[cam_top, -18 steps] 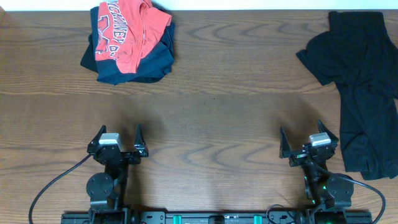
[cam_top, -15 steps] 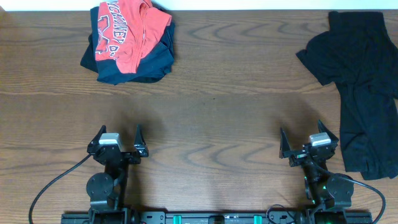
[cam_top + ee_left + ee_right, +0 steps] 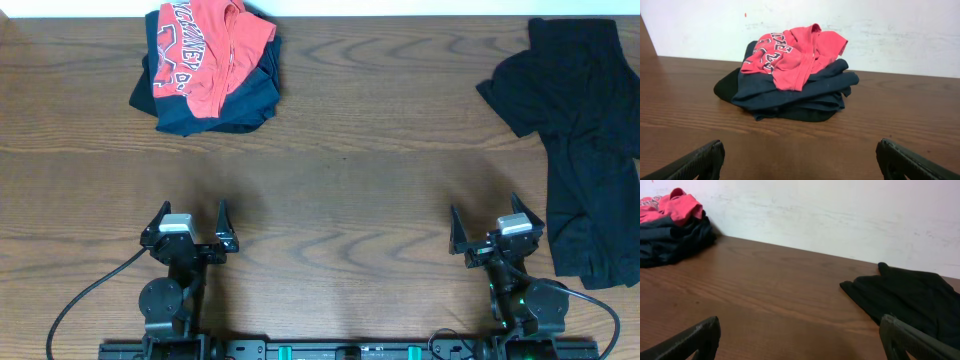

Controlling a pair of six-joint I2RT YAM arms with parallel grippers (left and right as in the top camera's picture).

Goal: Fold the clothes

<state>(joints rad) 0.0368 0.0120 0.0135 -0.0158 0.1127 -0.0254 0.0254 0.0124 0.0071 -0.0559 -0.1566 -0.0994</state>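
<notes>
The black T-shirt point(image 3: 580, 140) lies crumpled along the table's right edge, reaching from the far right down toward the front. It also shows in the right wrist view point(image 3: 910, 297) at the right. My right gripper point(image 3: 485, 228) is open and empty, just left of the shirt's lower end, not touching it; its fingertips point(image 3: 905, 340) show low in its own view. My left gripper point(image 3: 190, 222) is open and empty near the front left, far from the shirt. The logo and label are not visible.
A red-orange lettered shirt point(image 3: 205, 50) lies on a folded navy garment point(image 3: 245, 100) at the back left, also in the left wrist view point(image 3: 795, 55). A white wall point(image 3: 840, 215) stands behind the wooden table point(image 3: 350, 180).
</notes>
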